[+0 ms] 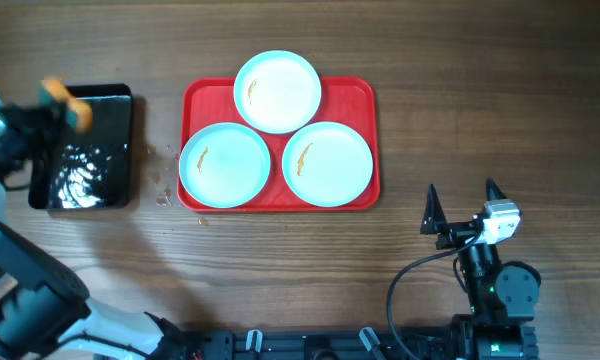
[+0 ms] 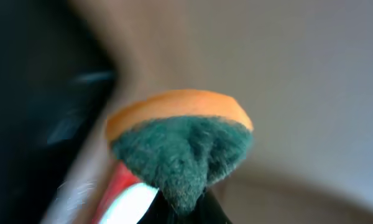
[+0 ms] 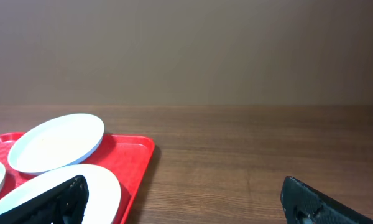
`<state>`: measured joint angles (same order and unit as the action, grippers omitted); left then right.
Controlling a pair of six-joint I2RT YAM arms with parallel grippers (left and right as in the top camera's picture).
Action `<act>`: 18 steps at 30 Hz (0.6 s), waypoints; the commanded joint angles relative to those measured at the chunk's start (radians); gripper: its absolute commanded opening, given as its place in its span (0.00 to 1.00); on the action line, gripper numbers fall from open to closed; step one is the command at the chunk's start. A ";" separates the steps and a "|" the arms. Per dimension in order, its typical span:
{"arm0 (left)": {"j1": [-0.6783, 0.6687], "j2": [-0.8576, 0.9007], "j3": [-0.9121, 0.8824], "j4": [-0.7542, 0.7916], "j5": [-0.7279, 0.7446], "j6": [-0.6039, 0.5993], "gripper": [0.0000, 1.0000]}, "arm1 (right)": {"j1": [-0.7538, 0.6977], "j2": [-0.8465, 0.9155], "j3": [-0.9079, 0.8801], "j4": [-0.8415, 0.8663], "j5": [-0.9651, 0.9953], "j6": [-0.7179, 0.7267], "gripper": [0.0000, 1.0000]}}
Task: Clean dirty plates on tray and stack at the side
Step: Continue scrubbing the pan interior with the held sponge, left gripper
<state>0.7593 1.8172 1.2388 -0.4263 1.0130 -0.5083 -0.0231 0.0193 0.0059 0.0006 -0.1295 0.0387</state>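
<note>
Three pale blue-white plates lie on the red tray (image 1: 365, 95): one at the back (image 1: 277, 92), one front left (image 1: 225, 165), one front right (image 1: 327, 163). Each has a small orange-brown smear. My left gripper (image 1: 65, 108) is shut on an orange and green sponge (image 1: 68, 104) above the black bin (image 1: 85, 150), left of the tray. In the left wrist view the sponge (image 2: 180, 143) fills the middle, sharp against a blurred background. My right gripper (image 1: 462, 208) is open and empty, right of and nearer than the tray. The right wrist view shows the tray (image 3: 137, 152) with three plates (image 3: 56, 142) on it, at the left.
The glossy black bin holds liquid that glints. Small brown drops or crumbs (image 1: 163, 196) lie on the wooden table between bin and tray. Bare wood (image 1: 480, 100) lies right of the tray.
</note>
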 commanded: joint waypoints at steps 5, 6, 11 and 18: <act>0.038 -0.034 0.021 0.066 0.271 -0.108 0.04 | -0.002 -0.008 0.000 0.006 0.011 -0.013 1.00; 0.039 -0.041 0.022 0.139 0.346 -0.108 0.04 | -0.002 -0.008 0.000 0.006 0.011 -0.013 1.00; 0.027 -0.042 0.021 0.122 0.069 0.175 0.04 | -0.002 -0.008 0.000 0.006 0.011 -0.013 1.00; 0.018 -0.043 0.022 -0.047 -0.126 -0.098 0.04 | -0.002 -0.008 0.000 0.006 0.011 -0.012 1.00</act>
<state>0.7742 1.7802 1.2556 -0.5285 0.8314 -0.5461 -0.0231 0.0193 0.0063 0.0006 -0.1295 0.0387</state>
